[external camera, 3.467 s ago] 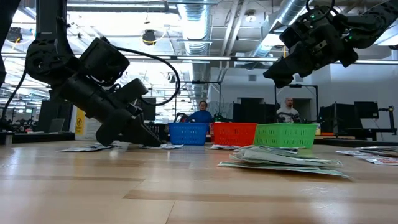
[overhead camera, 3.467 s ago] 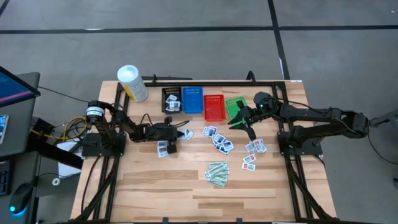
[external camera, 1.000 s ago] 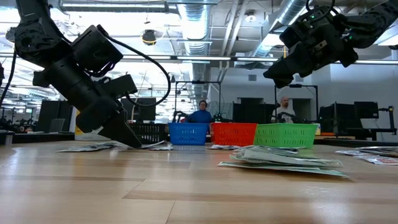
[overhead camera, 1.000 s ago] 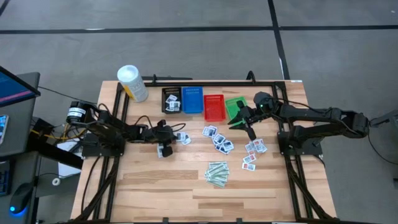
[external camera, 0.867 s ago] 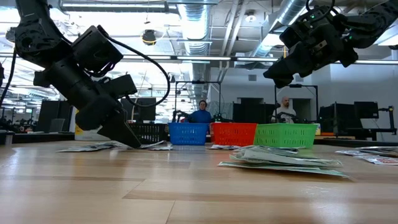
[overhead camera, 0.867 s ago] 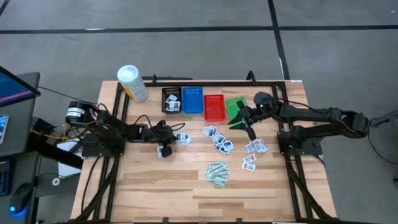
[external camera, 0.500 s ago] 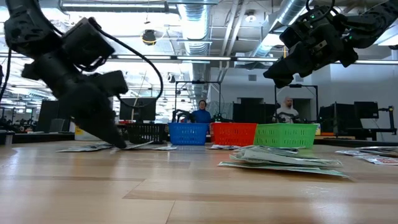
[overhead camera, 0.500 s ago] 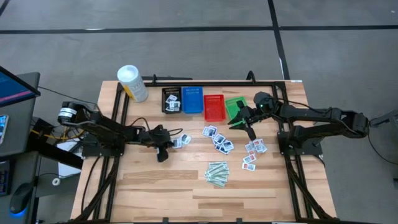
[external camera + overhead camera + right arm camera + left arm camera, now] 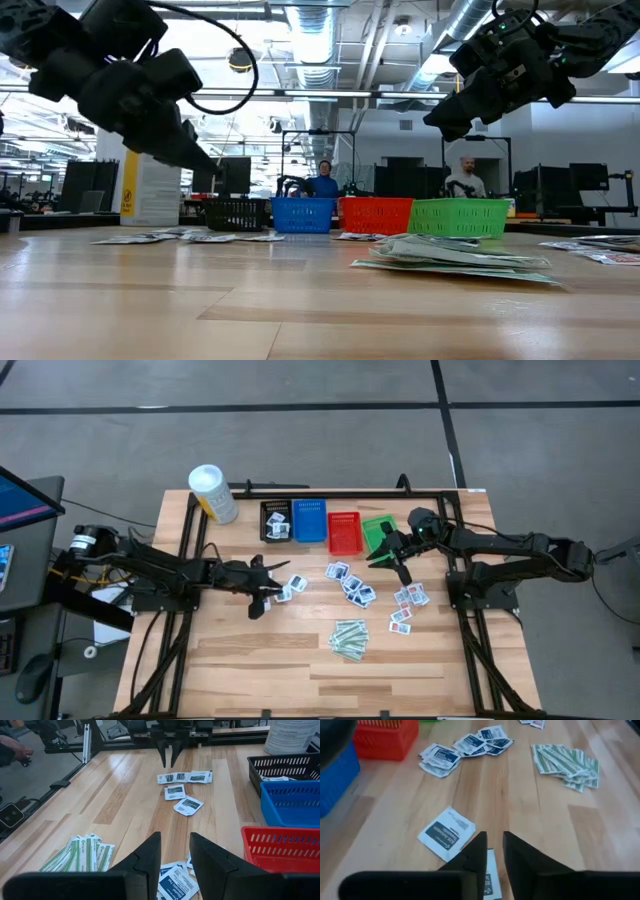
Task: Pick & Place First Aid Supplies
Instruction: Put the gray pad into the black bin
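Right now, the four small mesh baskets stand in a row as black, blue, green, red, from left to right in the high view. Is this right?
Not quite. The high view shows the red mesh basket third and the green mesh basket last: black, blue, red, green.

I'm looking into a big open lab: exposed ceiling ducts (image 9: 470, 25) upper right, monitors (image 9: 590, 178) on benches, two seated people (image 9: 325, 182) mid-frame.

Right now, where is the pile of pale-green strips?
High view: the green strips lie mid-table toward the near edge, right of centre, just below the scattered white packets.
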